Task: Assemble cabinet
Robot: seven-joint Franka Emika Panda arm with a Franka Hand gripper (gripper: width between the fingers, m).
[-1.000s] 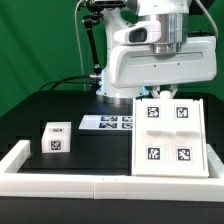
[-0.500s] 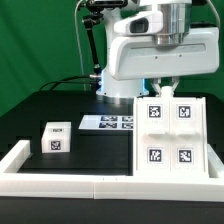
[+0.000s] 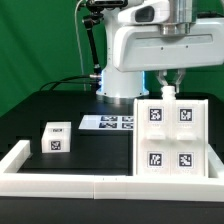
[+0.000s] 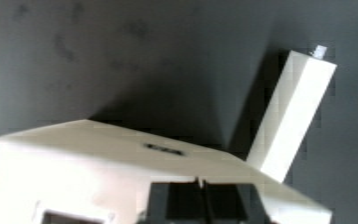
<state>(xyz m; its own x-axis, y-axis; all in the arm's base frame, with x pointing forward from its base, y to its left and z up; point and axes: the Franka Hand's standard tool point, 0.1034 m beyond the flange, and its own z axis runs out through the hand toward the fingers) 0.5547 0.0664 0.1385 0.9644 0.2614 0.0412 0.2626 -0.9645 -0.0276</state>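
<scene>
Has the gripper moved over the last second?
Yes. In the exterior view the gripper has shifted toward that view's right and slightly up, judged against the fixed marker board. It now sits just above the top edge of the cabinet.

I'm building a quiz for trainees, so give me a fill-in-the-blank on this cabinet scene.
The box body shows ___ square tags on its facing side. The small block stands to the exterior view's ___ of the box body. The table is coloured ___.
Missing words: four; left; black.
</scene>
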